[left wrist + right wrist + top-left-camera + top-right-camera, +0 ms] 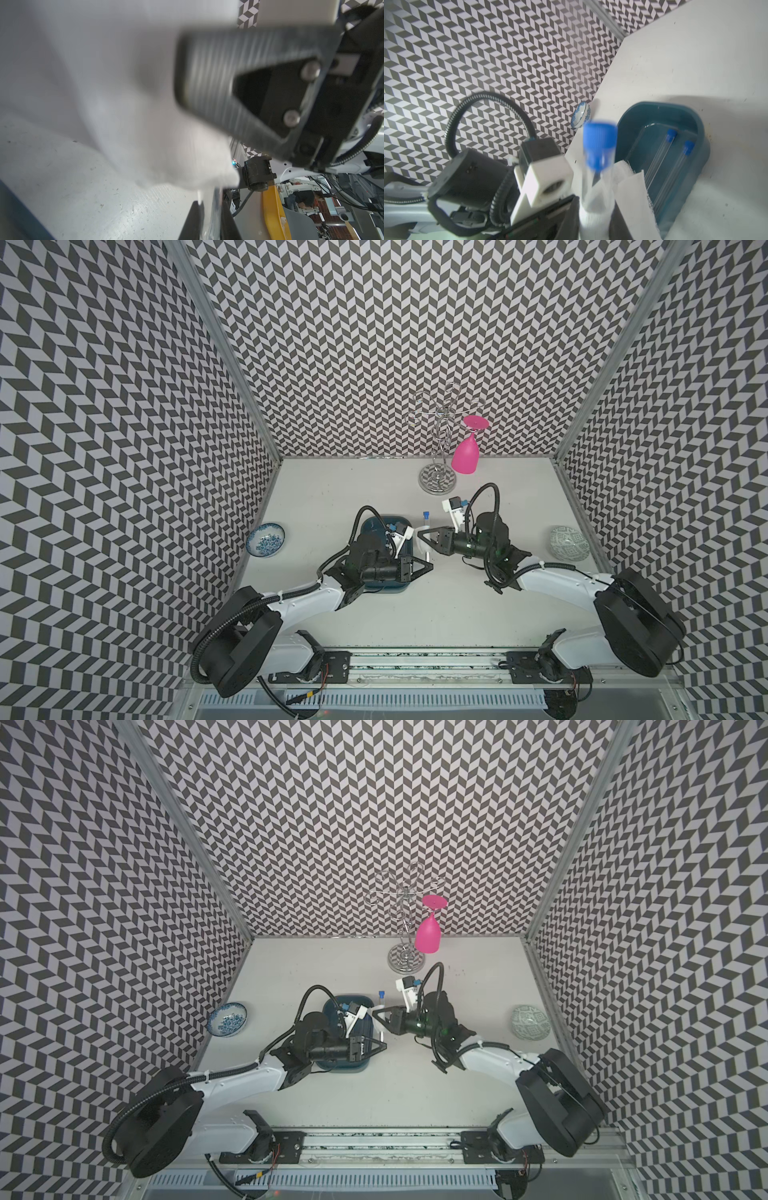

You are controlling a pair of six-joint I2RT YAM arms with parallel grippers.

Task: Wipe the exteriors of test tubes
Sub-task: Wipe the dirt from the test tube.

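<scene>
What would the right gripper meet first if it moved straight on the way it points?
Probably the left arm's white camera mount just ahead of the right gripper over the teal tray; heights are unclear, so it might reach the tray instead.

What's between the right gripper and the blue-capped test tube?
A white tissue, wrapped around the test tube inside the right gripper; the right wrist view shows it.

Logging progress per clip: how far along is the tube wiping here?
Done: nothing provably; wiped tubes look like unwiped ones. In hand: the left gripper holds one blue-capped tube, white tissue wrapped round it, beside the teal tray; the right gripper is partly open around the tissue. Left: possibly the two tubes lying in the tray.
</scene>
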